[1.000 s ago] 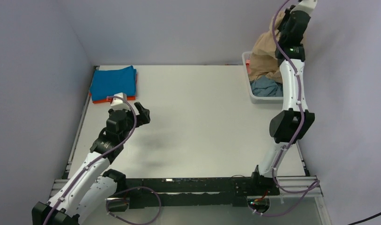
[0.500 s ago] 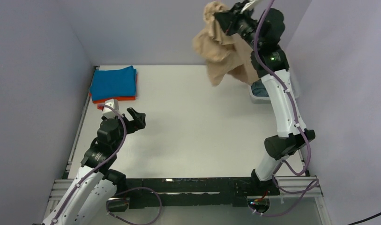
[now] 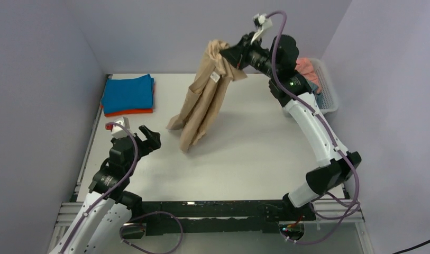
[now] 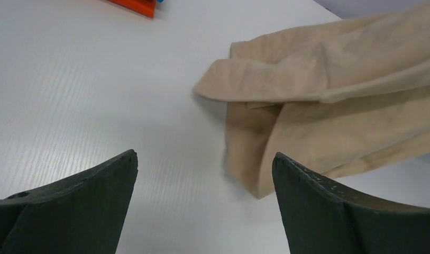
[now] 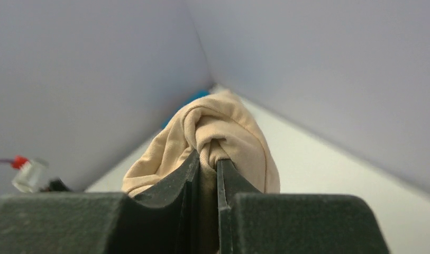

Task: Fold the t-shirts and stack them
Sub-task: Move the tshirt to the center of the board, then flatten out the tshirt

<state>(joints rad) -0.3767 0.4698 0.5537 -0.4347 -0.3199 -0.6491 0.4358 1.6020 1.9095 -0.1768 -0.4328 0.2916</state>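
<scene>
A: Where's the tan shirt point(image 3: 202, 106)?

B: Hanging bunched from the right gripper point(image 3: 229, 54), above the back-middle of the table point(image 3: 255, 153). The top is a wad pinched between the fingers. The rest drops in long folds, slanting down and to the left. A white label point(image 3: 215, 77) shows near the top.

A: Is it touching the table?

B: In the left wrist view the lower end is down at the surface, with its shadow tight beneath it. Resting on it or just above, can't tell.

A: Right gripper state?

B: Clamped on the cloth, with the jaws nearly together and fabric squeezed between them.

A: Left?

B: The left gripper point(image 3: 149, 138) has its fingers spread wide with nothing between them. It sits low over the table, just left of the shirt's lower end, and clear of it.

A: The other shirts?

B: The blue shirt point(image 3: 128, 92) is folded at the back-left corner, lying on a folded orange shirt point(image 3: 129, 111). Only the orange shirt's near edge shows. The pink shirt point(image 3: 307, 67) is crumpled in the white basket point(image 3: 329, 90) at the back-right edge, behind the right arm.
</scene>
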